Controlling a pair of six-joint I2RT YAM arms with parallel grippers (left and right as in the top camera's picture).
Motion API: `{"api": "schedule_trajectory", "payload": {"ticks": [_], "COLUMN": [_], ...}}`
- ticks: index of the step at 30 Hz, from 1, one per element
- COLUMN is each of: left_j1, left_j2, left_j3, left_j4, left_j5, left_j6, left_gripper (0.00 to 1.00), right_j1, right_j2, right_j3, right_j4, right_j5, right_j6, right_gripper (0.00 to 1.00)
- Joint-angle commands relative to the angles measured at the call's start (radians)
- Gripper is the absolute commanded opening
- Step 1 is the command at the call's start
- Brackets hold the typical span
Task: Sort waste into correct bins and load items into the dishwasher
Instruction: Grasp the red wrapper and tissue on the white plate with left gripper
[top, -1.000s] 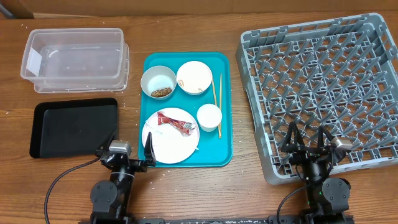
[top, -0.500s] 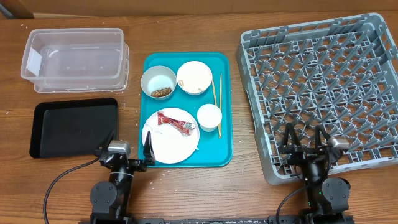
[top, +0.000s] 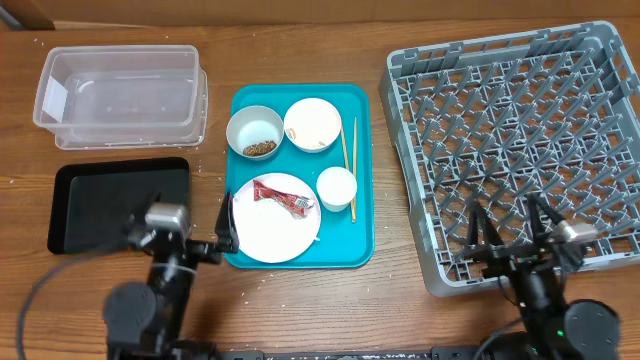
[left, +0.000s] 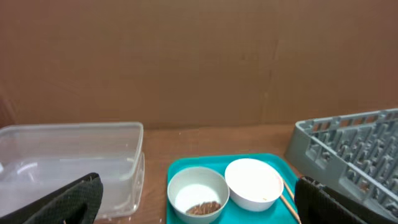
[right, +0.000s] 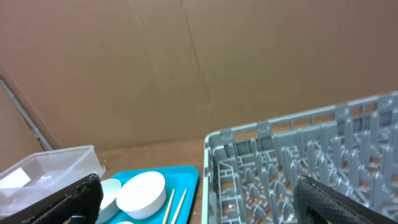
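- A grey dish rack (right: 311, 155) fills the lower right.
- Left of it, a teal tray (right: 186, 173) holds a white bowl (right: 142, 194) and chopsticks (right: 176, 206).
- A clear tub (right: 50, 165) sits at the lower left.
- The right gripper (right: 198, 186) has its dark fingers (right: 56, 202) in both bottom corners, spread wide.

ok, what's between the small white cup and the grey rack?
Overhead view: the chopsticks lie right beside the cup, then the teal tray's rim and a bare strip of table before the rack.

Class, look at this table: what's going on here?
The left end effector hangs open beside the round white plate, which carries a red-and-white snack wrapper. The right end effector hangs open at the near edge of the grey lattice dish rack. Nothing is gripped, sorted or loaded yet.
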Motion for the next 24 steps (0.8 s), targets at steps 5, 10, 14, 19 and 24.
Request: {"api": "schedule_trajectory", "payload": {"ticks": [5, 10, 14, 19, 24], "left_j1": [-0.002, -0.026, -0.055, -0.061, -0.08], "left_j2": [0.317, 0.613, 0.827, 1.041, 1.215], "left_j3": [0.341, 0.645, 0.78, 0.785, 0.785], "left_j4": [-0.236, -0.646, -0.804, -0.812, -0.856], "left_j5": [0.125, 0.133, 0.261, 0.506, 0.326], "left_j6": [0.039, 0.01, 0.009, -0.035, -0.338], "left_gripper": [1.0, 1.0, 1.0, 0.99, 0.42], "right_j1": [0.003, 0.003, 0.003, 0.003, 0.003], "right_j2": [0.196, 0.364, 0.473, 0.542, 0.557], "right_j3": [0.259, 0.421, 0.483, 0.483, 0.483], "right_j4": [-0.194, -0.368, -0.415, -0.424, -0.446], "right_j5": [-0.006, -0.015, -0.087, -0.176, -0.185], "right_j6": [-0.03, -0.03, -0.03, -0.029, -0.026], "right_gripper": [1.0, 1.0, 1.0, 1.0, 1.0]}}
